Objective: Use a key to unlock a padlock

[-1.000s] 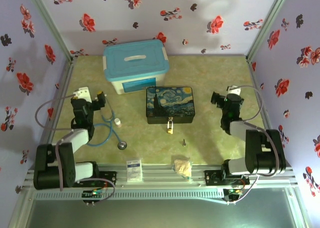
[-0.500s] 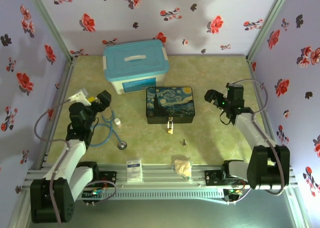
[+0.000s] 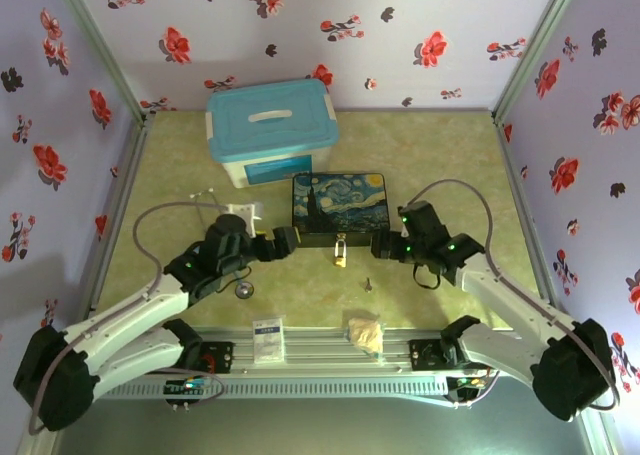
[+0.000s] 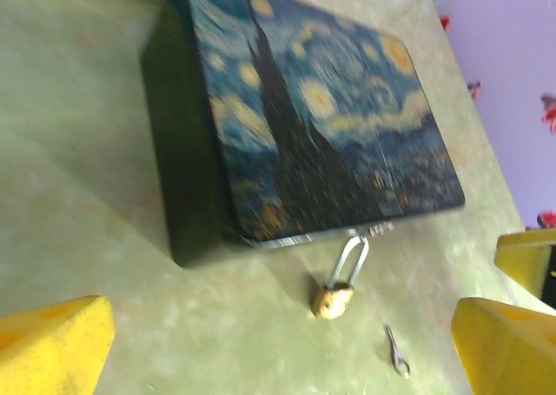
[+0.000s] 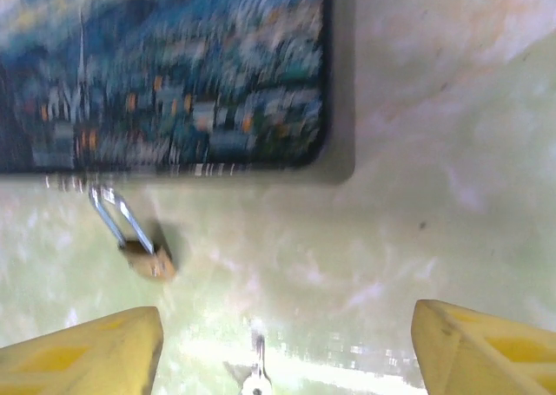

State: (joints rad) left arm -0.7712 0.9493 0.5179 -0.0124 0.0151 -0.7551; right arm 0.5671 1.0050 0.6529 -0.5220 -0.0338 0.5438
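The small brass padlock (image 3: 341,255) lies on the green table, its silver shackle hooked through the latch at the front of the starry-night tin box (image 3: 340,207). The tiny dark key (image 3: 368,284) lies flat, a little right of and nearer than the padlock. My left gripper (image 3: 283,243) hovers open just left of the padlock; its wrist view shows the padlock (image 4: 333,299) and key (image 4: 397,352) ahead between its yellow fingers (image 4: 52,347). My right gripper (image 3: 385,247) hovers open just right of it, with the padlock (image 5: 148,260) and key (image 5: 257,373) below. Neither holds anything.
A blue-lidded plastic bin (image 3: 270,130) stands behind the tin box. A stethoscope head (image 3: 243,289) lies under the left arm. A white packet (image 3: 267,339) and a crumpled beige lump (image 3: 365,333) sit at the near edge. Flowered walls close in three sides.
Both arms have swung in from the sides of the table to the front of the tin box, either side of the padlock. The right jaws have narrowed a little.
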